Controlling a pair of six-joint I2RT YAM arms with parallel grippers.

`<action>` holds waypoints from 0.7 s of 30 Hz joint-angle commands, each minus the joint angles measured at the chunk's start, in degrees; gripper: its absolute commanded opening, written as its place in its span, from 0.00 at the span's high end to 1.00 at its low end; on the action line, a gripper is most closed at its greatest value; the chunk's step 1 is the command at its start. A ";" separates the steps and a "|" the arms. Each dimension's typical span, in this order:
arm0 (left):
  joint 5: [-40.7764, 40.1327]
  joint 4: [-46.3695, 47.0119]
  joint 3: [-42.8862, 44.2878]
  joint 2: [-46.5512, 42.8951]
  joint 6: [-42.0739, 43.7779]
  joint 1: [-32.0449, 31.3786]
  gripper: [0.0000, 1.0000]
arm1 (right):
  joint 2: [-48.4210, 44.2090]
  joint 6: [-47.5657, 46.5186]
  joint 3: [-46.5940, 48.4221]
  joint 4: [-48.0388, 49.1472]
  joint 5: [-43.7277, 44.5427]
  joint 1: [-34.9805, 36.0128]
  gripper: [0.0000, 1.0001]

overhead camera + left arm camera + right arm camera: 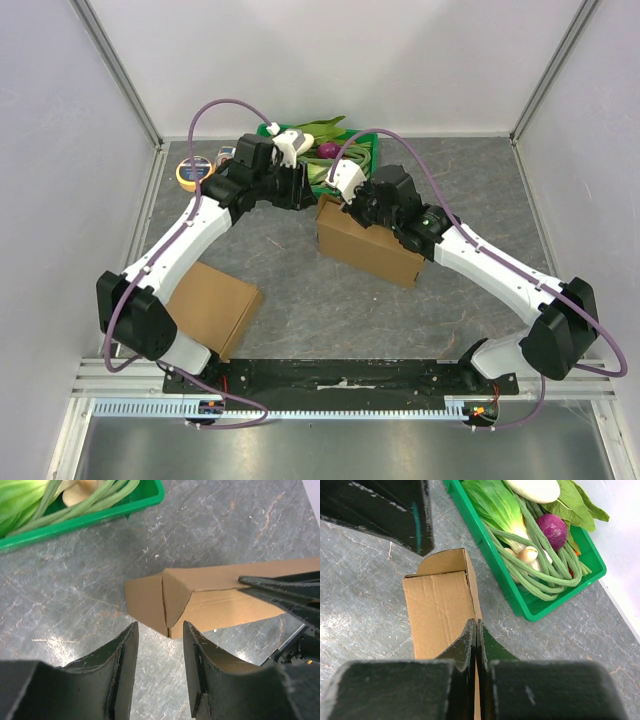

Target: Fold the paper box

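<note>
Paper box (368,245), top view: sits mid-desk (300,300), just in front of green tray (350,152), already popped up into a rectangular shell. Looks about halfway done: body formed, end nearer the tray not yet closed. Shows left pincer (308,195) brought in from the left to that end's corner, with the arm stretched forward and bent inward. Shows right pincer (348,208) down on the top edge at the same end, with the arm angled in from the right. Also has a second cardboard box (212,305) by the left arm's base, well apart, and a tape roll (193,172) far left.

Left wrist view: left pincer (160,630) released, jaws apart with nothing between, hovering just short of the box corner. Shows end flaps folded only partway, with a visible seam, not flush. Catches the right pincer (280,586) lying along the top edge.

Right wrist view: right pincer (476,630) clenched, with a sliver of cardboard between the pads, so read as grasping the box wall. Shows rounded tuck flap (439,562) sticking out at the far end, untucked. Probably leaves pressing the end flaps in, then tucking that flap.
</note>
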 commanded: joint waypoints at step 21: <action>-8.22 11.70 -8.61 -0.18 1.22 -7.77 0.98 | 1.23 13.32 2.37 -3.68 5.31 0.20 0.98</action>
